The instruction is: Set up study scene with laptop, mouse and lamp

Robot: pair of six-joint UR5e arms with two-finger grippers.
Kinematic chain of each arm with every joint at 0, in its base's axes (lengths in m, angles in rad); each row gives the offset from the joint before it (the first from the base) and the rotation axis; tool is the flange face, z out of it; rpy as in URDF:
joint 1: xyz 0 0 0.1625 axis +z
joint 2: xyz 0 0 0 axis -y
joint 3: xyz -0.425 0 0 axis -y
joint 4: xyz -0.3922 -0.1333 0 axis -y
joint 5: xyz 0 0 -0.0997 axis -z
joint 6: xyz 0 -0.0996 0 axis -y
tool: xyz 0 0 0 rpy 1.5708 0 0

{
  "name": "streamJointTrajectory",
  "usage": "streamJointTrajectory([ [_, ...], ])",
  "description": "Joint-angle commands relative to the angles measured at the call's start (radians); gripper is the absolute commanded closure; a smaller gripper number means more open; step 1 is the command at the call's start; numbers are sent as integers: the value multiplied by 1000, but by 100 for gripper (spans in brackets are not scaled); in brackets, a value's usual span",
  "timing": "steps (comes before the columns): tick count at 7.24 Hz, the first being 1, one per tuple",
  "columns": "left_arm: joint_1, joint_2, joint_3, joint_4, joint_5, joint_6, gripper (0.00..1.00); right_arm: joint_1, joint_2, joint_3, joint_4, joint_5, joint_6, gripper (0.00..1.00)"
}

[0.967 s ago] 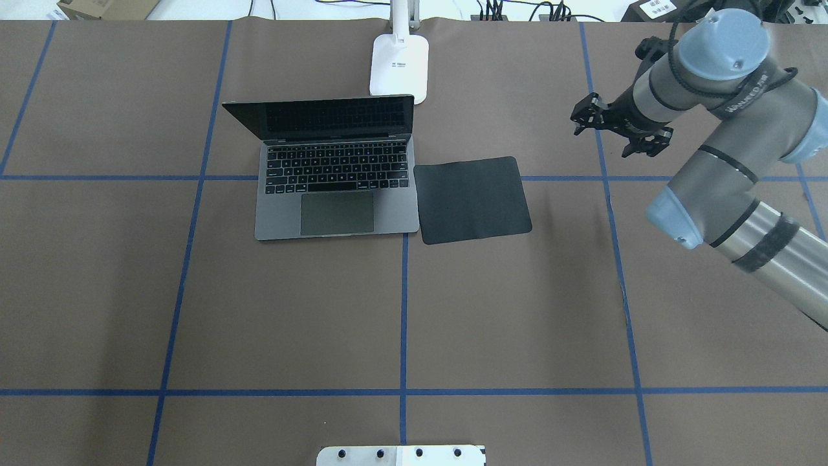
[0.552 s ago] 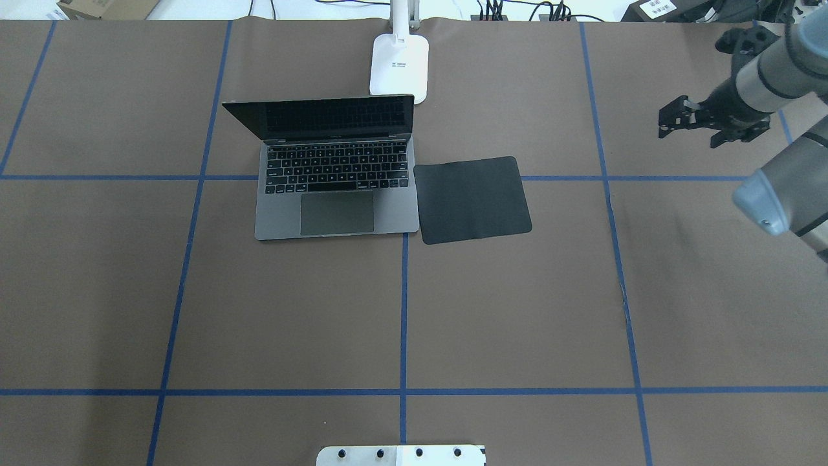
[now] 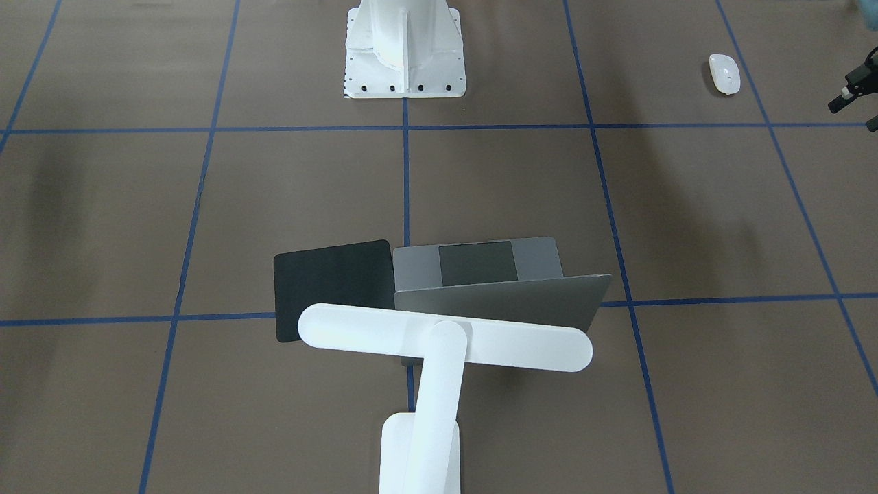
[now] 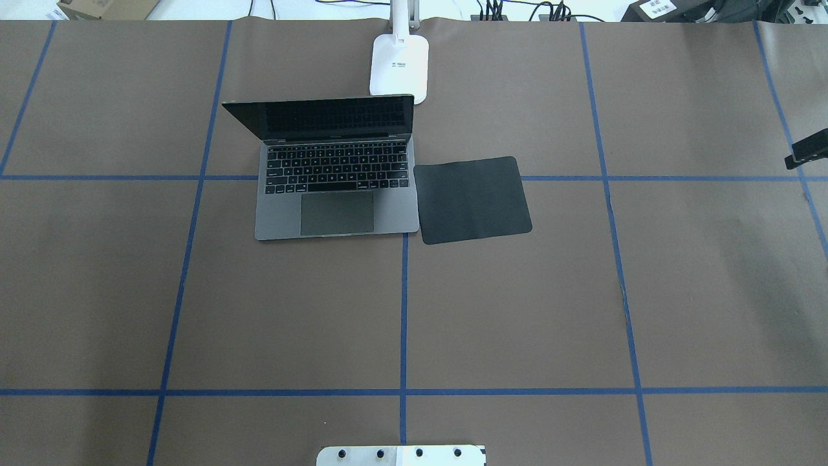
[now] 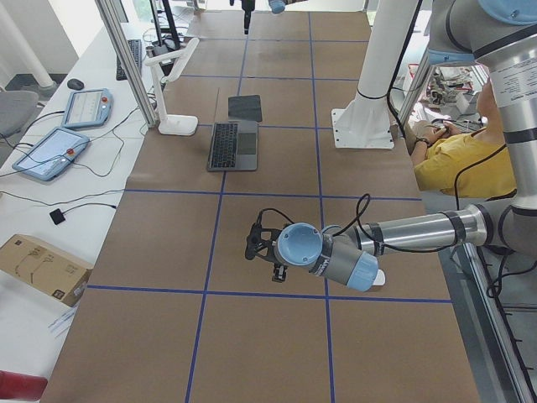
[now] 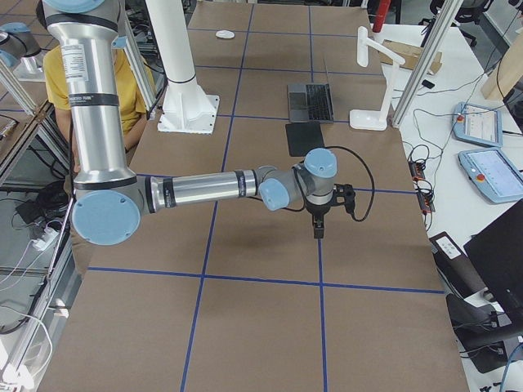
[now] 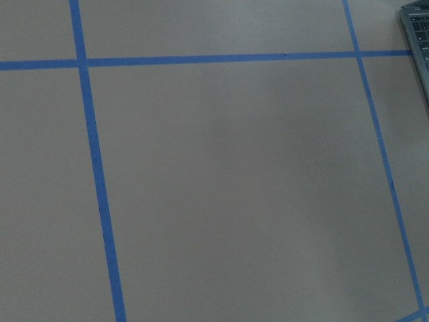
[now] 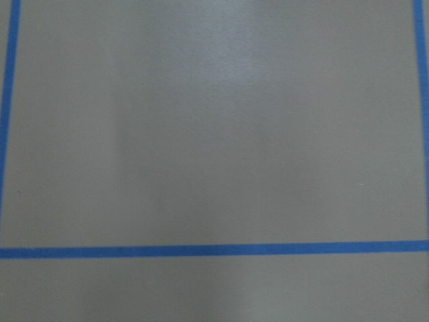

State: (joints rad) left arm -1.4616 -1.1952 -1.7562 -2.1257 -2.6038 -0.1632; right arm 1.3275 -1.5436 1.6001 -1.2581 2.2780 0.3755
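Front view: laptop [image 3: 521, 298] open, black mouse pad [image 3: 333, 285] touching its side, lamp [image 3: 439, 357] just behind lid. Mouse [image 3: 724, 73] well apart from laptop, near left gripper [image 3: 850, 88]. This claw is cut by frame edge, state cannot tell.
Overhead: right gripper [image 4: 808, 150] only dark bit at edge, perhaps one finger. State cannot tell.

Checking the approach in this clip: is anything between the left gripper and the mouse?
Nothing visible. In the front-facing view only table lies between the left gripper and the mouse; the laptop sits well away.
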Motion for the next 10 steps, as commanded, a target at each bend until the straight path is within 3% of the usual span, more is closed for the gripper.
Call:
streamJointTrajectory([
  [1, 215, 49, -75, 0, 212, -146, 0, 29, -52, 0, 9, 18, -52, 0],
  [3, 283, 179, -127, -20, 222, -168, 0, 29, -53, -2, 9, 15, -52, 0],
  [5, 422, 239, -126, -141, 238, -348, 0, 29, -61, 0, 9, 15, -52, 0],
  [7, 551, 294, -124, -229, 266, -447, 0, 29, -72, 0, 11, 14, -52, 0],
  [10, 673, 313, -121, -237, 268, -525, 0, 29, -79, 0, 12, 14, -53, 0],
])
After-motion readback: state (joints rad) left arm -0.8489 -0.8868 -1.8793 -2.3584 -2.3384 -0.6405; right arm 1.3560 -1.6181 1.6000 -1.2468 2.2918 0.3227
